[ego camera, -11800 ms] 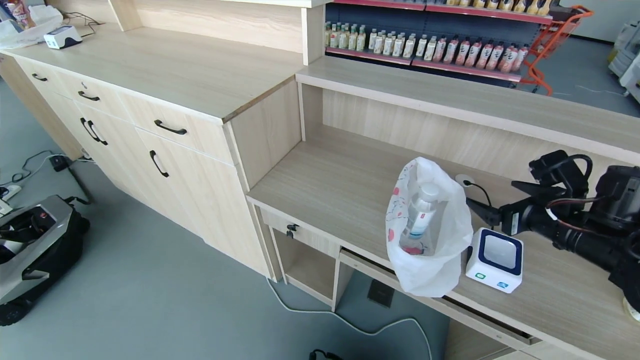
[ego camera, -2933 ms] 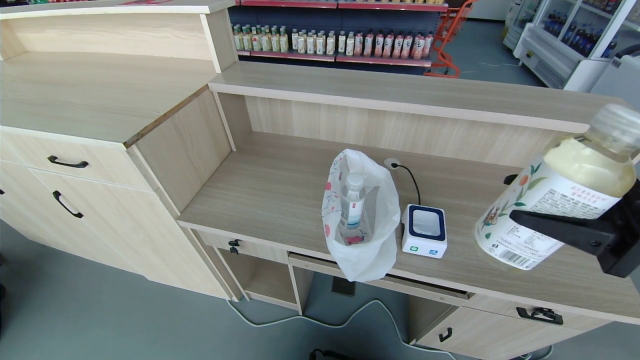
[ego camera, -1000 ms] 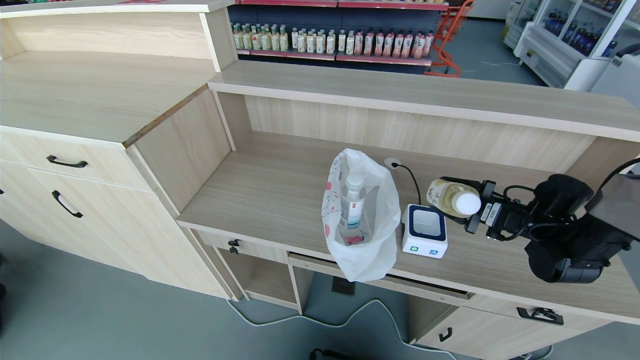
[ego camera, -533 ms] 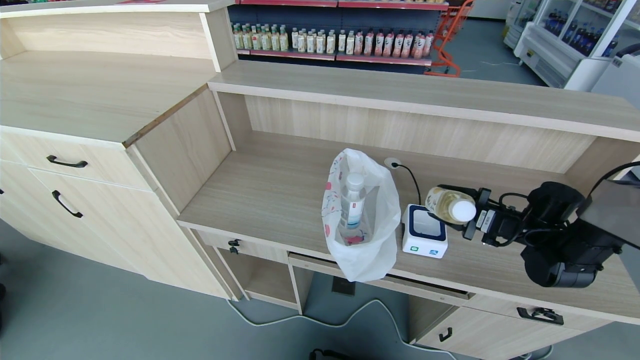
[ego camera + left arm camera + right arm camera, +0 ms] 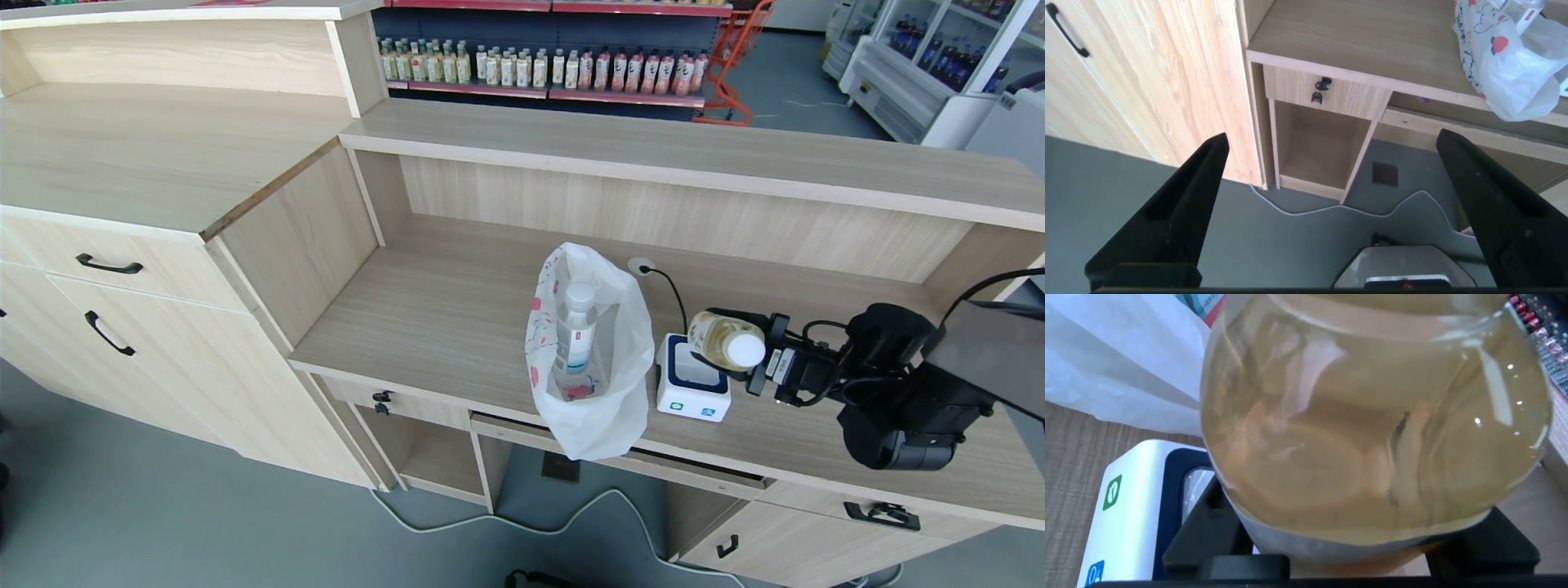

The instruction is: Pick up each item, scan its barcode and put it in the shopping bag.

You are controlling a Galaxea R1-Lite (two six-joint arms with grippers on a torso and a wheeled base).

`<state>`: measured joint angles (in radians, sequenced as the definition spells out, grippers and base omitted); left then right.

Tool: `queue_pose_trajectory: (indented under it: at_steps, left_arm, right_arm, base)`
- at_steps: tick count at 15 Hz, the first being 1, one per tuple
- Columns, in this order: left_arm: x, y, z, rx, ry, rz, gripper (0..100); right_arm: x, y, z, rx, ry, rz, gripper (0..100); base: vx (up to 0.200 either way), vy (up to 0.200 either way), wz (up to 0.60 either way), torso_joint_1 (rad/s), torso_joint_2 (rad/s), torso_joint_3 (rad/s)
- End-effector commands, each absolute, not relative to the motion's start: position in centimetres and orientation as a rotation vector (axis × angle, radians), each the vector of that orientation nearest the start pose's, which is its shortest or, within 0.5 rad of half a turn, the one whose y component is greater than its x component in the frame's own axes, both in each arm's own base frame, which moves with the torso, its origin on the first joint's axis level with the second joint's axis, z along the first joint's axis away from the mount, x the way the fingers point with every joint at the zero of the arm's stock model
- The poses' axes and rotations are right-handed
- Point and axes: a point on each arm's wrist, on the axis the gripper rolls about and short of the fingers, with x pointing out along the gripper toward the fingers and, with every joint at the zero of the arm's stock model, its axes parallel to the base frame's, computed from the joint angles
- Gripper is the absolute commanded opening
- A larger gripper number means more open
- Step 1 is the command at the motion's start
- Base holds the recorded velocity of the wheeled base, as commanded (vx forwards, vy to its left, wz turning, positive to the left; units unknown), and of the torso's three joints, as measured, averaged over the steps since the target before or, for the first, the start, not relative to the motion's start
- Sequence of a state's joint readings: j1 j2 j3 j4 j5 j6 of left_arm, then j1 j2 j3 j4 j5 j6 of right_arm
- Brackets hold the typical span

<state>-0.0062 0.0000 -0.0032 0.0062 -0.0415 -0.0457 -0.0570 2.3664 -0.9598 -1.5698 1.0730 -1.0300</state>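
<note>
While the left pincer [image 5: 1333, 140] hangs agape, the right pincer [image 5: 729, 343], clamped on the bottle [image 5: 717, 335], has edged leftward, over the scanner [image 5: 690, 390] beside the shopping bag [image 5: 592, 412]; bottle tilted, pale-yellow drink, white cap.

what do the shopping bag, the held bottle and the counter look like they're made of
Shopping bag: thin plastic film, likely; white, see-through, crumpled, with red prints.
Bottle: clear glossy plastic, it seems; pale yellow drink shows through, white cap.
Counter: pale wood-grain board, matt, perhaps laminate rather than solid wood.
</note>
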Motion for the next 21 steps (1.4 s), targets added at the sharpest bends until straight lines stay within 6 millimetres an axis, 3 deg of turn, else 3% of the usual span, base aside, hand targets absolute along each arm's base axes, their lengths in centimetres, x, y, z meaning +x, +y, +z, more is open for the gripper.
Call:
queue_pose_trajectory:
  at_steps: [1,14,19,21]
  left_arm:
    - [-2.3,-0.1,7.6,-0.046,0.004,-0.047,100]
    - [-2.3,-0.1,7.6,-0.046,0.004,-0.047,100]
    - [-2.3,-0.1,7.6,-0.046,0.004,-0.049,100]
    - [-2.3,-0.1,7.6,-0.046,0.004,-0.047,100]
  right_arm:
    - [41.4,0.3,6.1,-1.026,-0.674,0.864,0]
    - [42.6,1.4,5.1,-1.017,-0.691,0.880,0]
    - [42.0,1.2,8.2,-0.954,-0.692,0.875,0]
    - [40.7,-0.2,12.2,-0.875,-0.674,0.850,0]
  base:
    - [0.000,0.000,0.00,0.000,0.00,0.000]
    - [0.000,0.000,0.00,0.000,0.00,0.000]
    - [0.000,0.000,0.00,0.000,0.00,0.000]
    - [0.000,0.000,0.00,0.000,0.00,0.000]
